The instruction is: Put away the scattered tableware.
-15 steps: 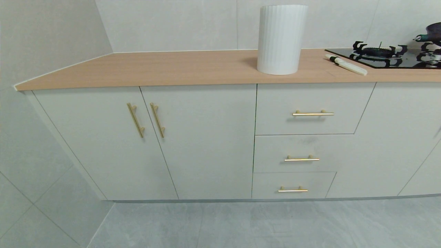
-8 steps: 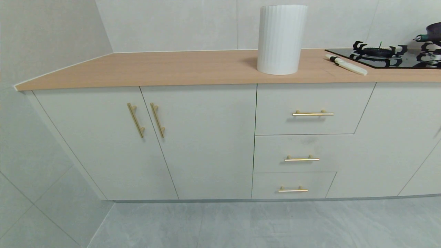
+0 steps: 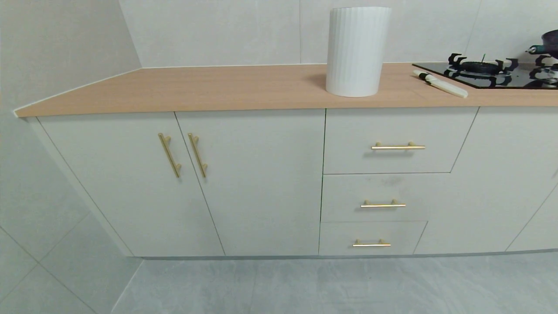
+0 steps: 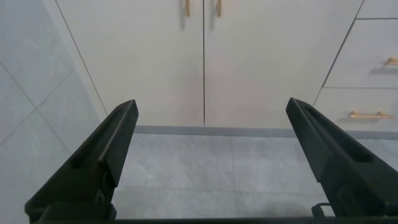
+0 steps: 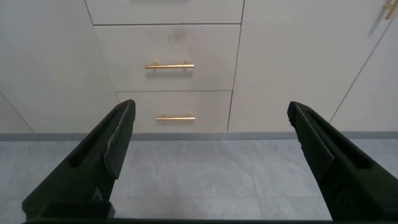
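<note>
A pale knife (image 3: 440, 83) with a dark band near its handle lies on the wooden countertop (image 3: 209, 89), right of a tall white ribbed container (image 3: 356, 50). My left gripper (image 4: 211, 118) hangs open low over the grey floor, facing the double cabinet doors (image 4: 204, 56). My right gripper (image 5: 211, 118) is open too, low before the drawers, with the middle drawer handle (image 5: 169, 65) and bottom drawer handle (image 5: 175, 117) ahead. Nothing sits between either pair of fingers.
A black gas hob (image 3: 492, 72) with a dark pot (image 3: 548, 41) occupies the counter's right end. Below are two doors with gold handles (image 3: 183, 155) and three drawers (image 3: 392, 146). A tiled wall (image 3: 52, 52) closes the left side. Grey floor tiles (image 3: 305, 285) lie in front.
The whole head picture has shifted slightly down and outward, so the camera has moved a little closer. The objects on the counter have kept their places.
</note>
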